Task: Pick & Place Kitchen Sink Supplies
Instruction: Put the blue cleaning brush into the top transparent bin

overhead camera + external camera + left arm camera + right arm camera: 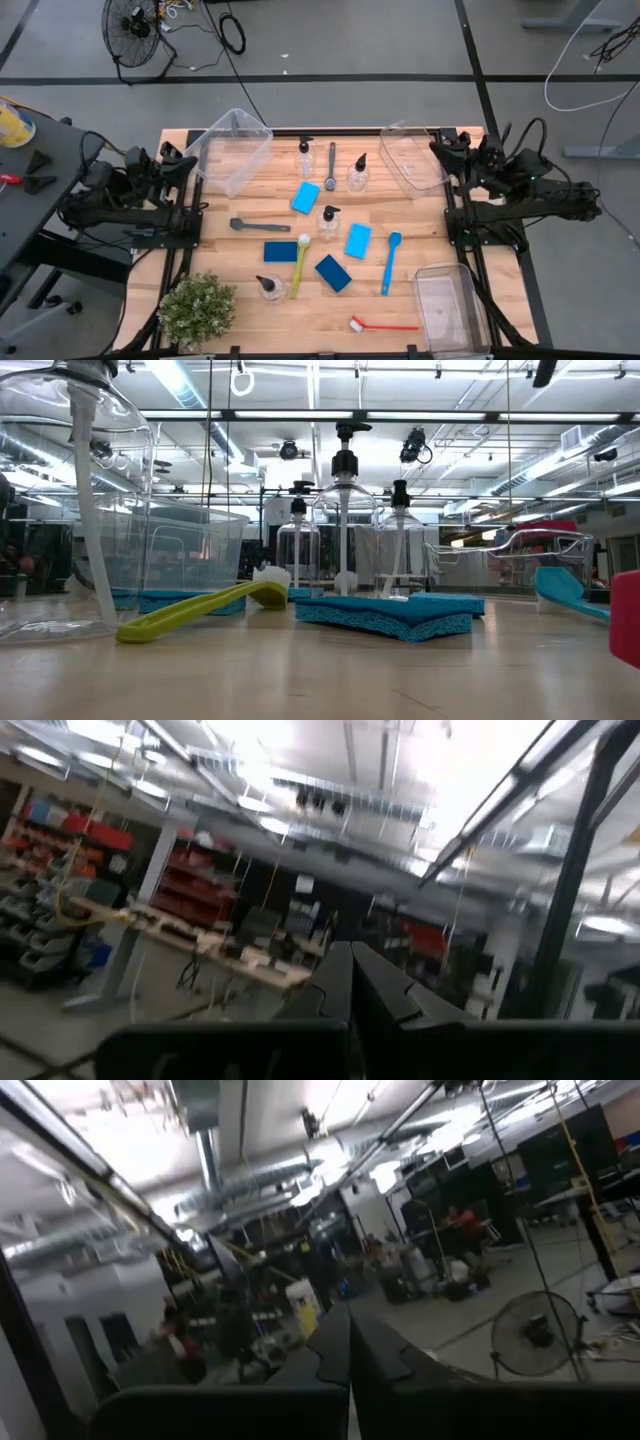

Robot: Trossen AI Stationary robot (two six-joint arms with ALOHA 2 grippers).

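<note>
Several flat blue sponges (305,197) lie flat on the wooden table, and one shows close up in the low view (390,612). Among them stand several small clear bottles with black tops (328,222). Slim brushes lie flat: grey (331,165), dark grey (258,226), yellow-green (299,265), blue (390,262) and red (383,325). My left gripper (350,975) is shut and empty, raised at the table's left edge (188,162). My right gripper (350,1338) is shut and empty, raised at the right edge (442,150). Both point out over the room, away from the supplies.
Clear plastic bins stand at the far left (230,150), the far right (412,155) and the near right (450,305). A bushy green potted plant (197,308) sits at the near left corner. Bare wood lies along the near edge between the plant and the red brush.
</note>
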